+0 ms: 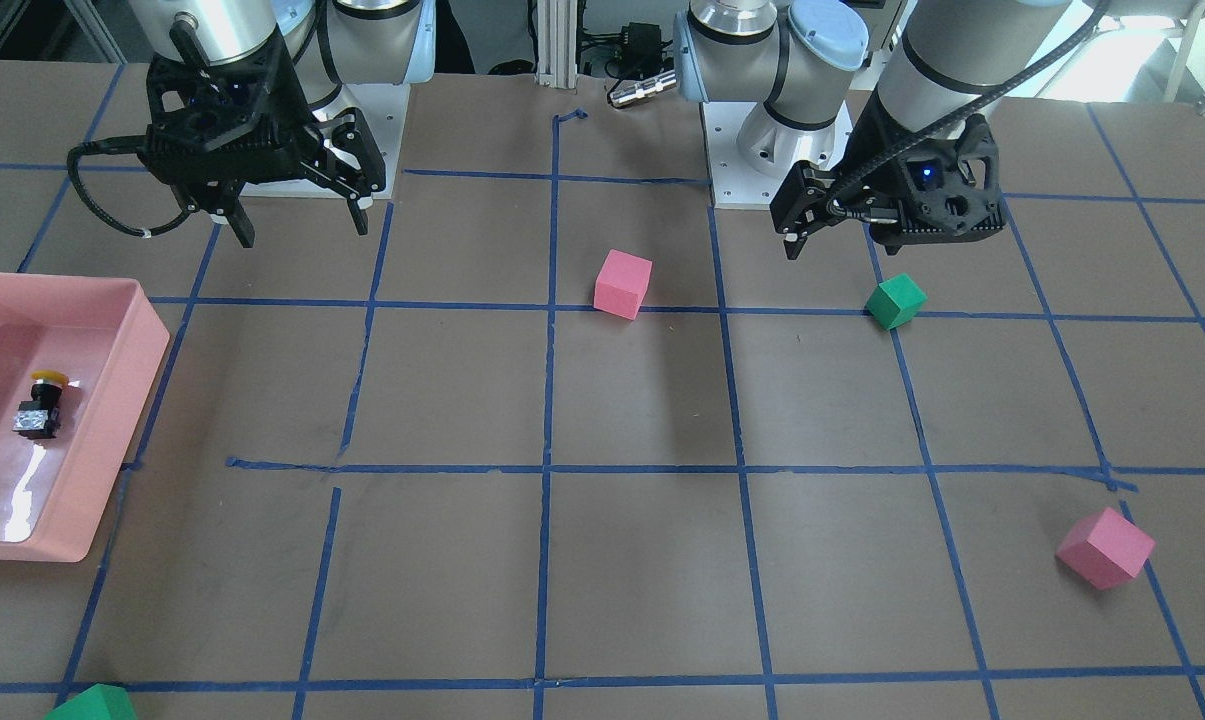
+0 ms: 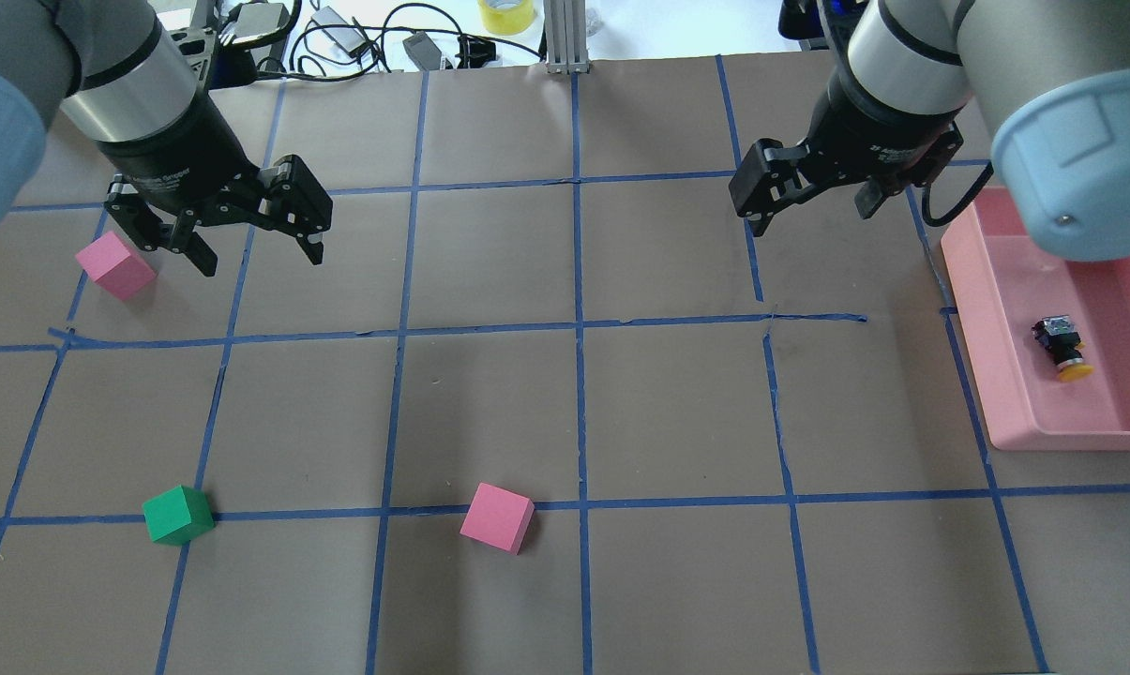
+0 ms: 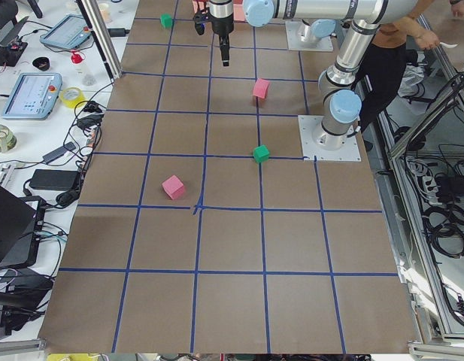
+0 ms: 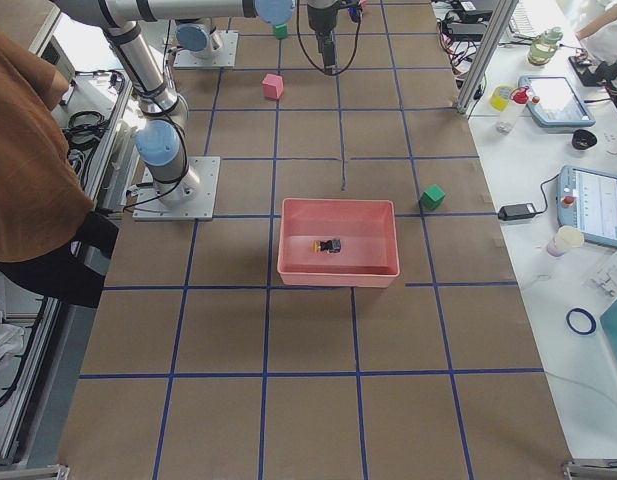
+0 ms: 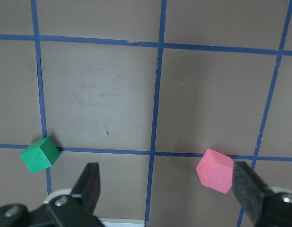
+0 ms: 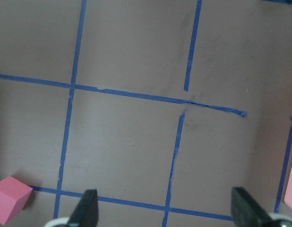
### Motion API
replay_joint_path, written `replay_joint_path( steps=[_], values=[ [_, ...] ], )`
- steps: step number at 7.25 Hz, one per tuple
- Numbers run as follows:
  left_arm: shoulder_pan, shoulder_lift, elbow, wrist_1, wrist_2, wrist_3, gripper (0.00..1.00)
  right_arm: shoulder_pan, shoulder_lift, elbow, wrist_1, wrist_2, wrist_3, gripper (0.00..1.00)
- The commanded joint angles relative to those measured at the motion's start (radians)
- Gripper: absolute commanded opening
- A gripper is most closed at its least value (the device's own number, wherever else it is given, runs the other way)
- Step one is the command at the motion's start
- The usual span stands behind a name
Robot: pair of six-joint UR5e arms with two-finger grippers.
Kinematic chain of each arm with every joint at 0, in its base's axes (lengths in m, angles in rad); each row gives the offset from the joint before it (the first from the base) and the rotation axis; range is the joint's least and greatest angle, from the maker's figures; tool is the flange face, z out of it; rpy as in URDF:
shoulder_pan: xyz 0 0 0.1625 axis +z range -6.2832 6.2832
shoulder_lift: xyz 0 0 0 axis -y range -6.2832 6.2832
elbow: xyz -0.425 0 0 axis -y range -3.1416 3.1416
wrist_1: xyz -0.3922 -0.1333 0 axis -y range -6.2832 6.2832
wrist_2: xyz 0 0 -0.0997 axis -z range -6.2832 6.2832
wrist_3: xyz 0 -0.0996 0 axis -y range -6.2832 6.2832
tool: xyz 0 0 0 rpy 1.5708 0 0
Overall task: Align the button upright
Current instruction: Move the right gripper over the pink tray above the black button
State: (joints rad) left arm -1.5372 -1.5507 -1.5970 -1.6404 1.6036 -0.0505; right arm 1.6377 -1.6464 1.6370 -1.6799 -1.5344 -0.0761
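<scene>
The button (image 1: 40,405) lies on its side on the floor of the pink tray (image 1: 142,350), with its yellow cap, black body and silver base all showing. It also shows in the overhead view (image 2: 1062,349) and the exterior right view (image 4: 328,245). My right gripper (image 2: 808,217) is open and empty, hovering above the table just beside the tray (image 2: 972,309). It shows in the front view too (image 1: 304,232). My left gripper (image 2: 260,258) is open and empty, far from the tray, near a pink cube (image 2: 114,265).
A pink cube (image 2: 497,517) and a green cube (image 2: 178,514) sit on the robot's side of the table. Another green cube (image 1: 92,705) lies at the far edge. The left wrist view shows the green cube (image 5: 40,154) and a pink cube (image 5: 215,170).
</scene>
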Motion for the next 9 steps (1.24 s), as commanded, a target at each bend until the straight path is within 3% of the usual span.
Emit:
replay_joint_path(
  steps=[1, 3, 5, 6, 9],
  values=[
    [0.0, 0.001, -0.012, 0.011, 0.044, 0.0, 1.0, -0.001, 0.0, 0.001, -0.046, -0.003, 0.009, 1.0],
    [0.003, 0.001, -0.012, 0.011, 0.035, 0.0, 1.0, -0.001, 0.008, -0.011, -0.05, -0.083, 0.013, 1.0],
    [0.008, 0.001, -0.009, 0.013, 0.012, -0.002, 1.0, -0.007, 0.034, 0.007, -0.083, -0.104, 0.062, 1.0],
    [0.026, -0.002, -0.001, 0.025, -0.046, -0.02, 1.0, -0.031, 0.08, -0.003, -0.083, -0.096, 0.035, 1.0],
    [0.037, 0.001, -0.011, 0.028, -0.031, -0.022, 1.0, -0.242, 0.174, 0.0, -0.17, -0.082, -0.21, 1.0]
  ],
)
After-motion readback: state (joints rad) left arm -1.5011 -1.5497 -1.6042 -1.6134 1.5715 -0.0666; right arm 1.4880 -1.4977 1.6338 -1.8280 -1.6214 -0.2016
